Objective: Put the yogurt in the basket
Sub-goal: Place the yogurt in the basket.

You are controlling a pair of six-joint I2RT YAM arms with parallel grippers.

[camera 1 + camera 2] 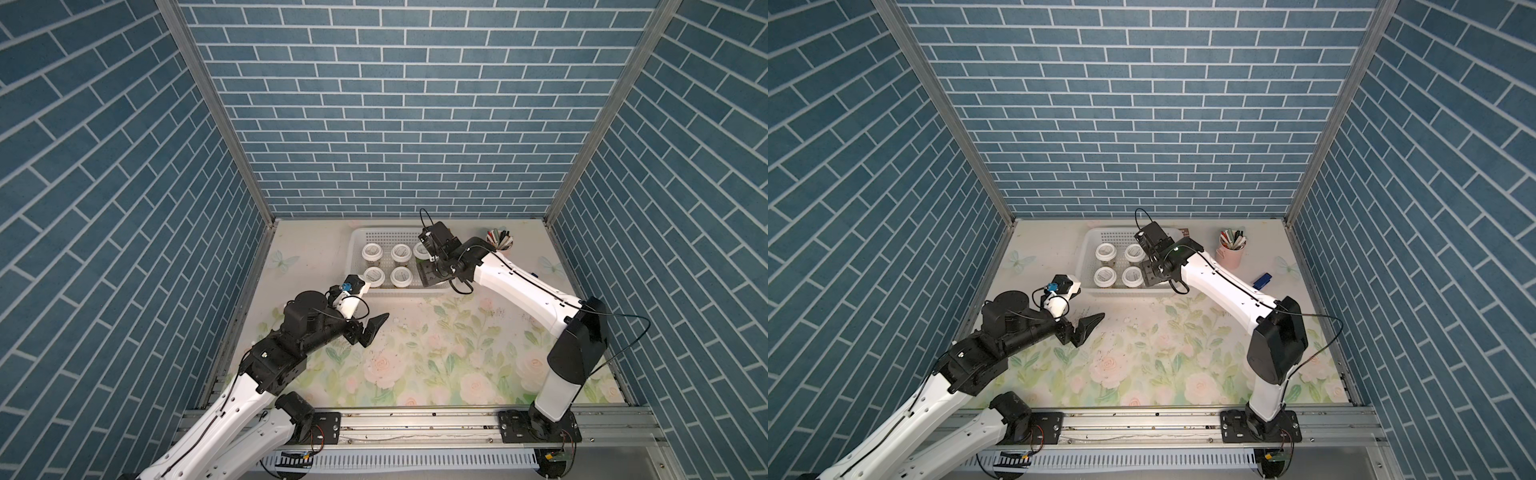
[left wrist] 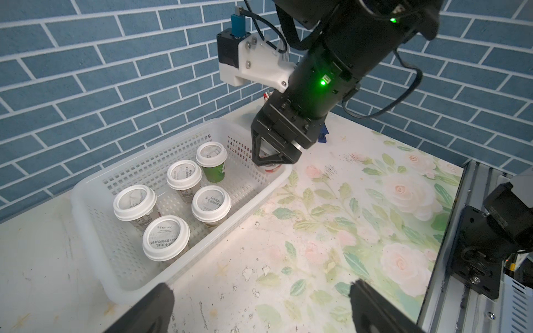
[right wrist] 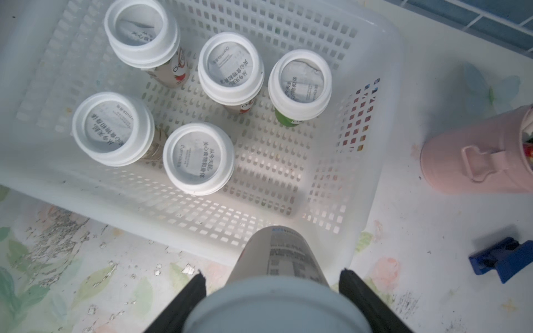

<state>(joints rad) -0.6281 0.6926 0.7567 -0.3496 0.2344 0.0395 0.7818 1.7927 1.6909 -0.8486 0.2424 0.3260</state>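
The white perforated basket (image 1: pixel 357 237) (image 1: pixel 1090 249) stands at the back of the table. Several yogurt cups with white lids stand upright inside it, among them a green one (image 2: pixel 212 170) (image 3: pixel 300 86) and a tan one (image 2: pixel 135 204). My right gripper (image 3: pixel 272 275) (image 2: pixel 271 157) (image 1: pixel 428 270) is shut on another yogurt (image 3: pixel 277 259) (image 2: pixel 271 168), pointing down over the basket's near right corner; the top views hide this cup under the wrist. My left gripper (image 2: pixel 261 287) (image 1: pixel 372 330) (image 1: pixel 1086 328) hangs open over the flowered table, in front of the basket's left end, holding nothing.
A pink cup of pens (image 1: pixel 1230 253) (image 3: pixel 476 161) stands right of the basket (image 3: pixel 360 173). A small blue object (image 1: pixel 1262 280) (image 3: pixel 501 259) lies on the table near it. Blue brick walls close in three sides, and a metal rail runs along the front.
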